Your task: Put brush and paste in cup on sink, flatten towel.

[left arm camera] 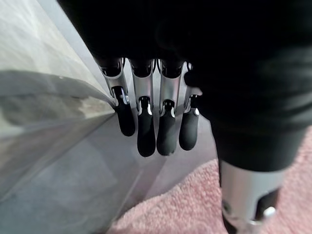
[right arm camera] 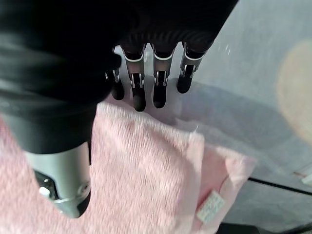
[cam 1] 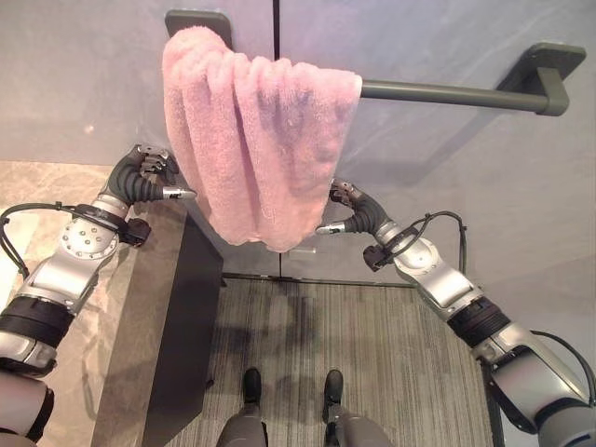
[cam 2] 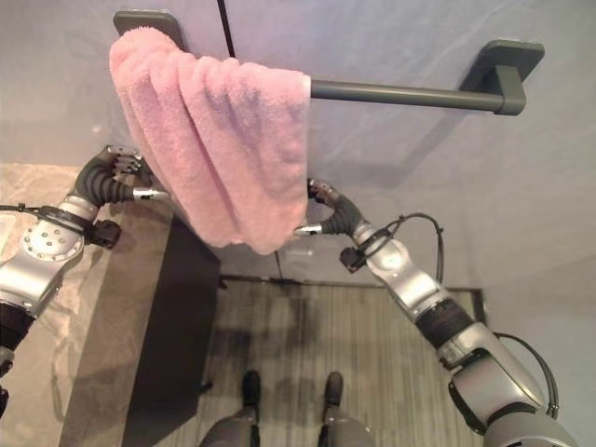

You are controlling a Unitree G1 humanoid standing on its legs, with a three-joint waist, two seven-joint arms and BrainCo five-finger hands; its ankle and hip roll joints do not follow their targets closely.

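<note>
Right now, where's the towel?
The pink towel hangs bunched over the left end of the wall rail, between the left hand and right hand.

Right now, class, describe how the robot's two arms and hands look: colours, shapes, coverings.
Both arms are silver-grey, jointed metal segments with black bands. The left hand and right hand each have a dark ribbed cover over wrist and back. Their silver fingers end in rounded dark tips, set in a row, with the thumb apart.
</note>
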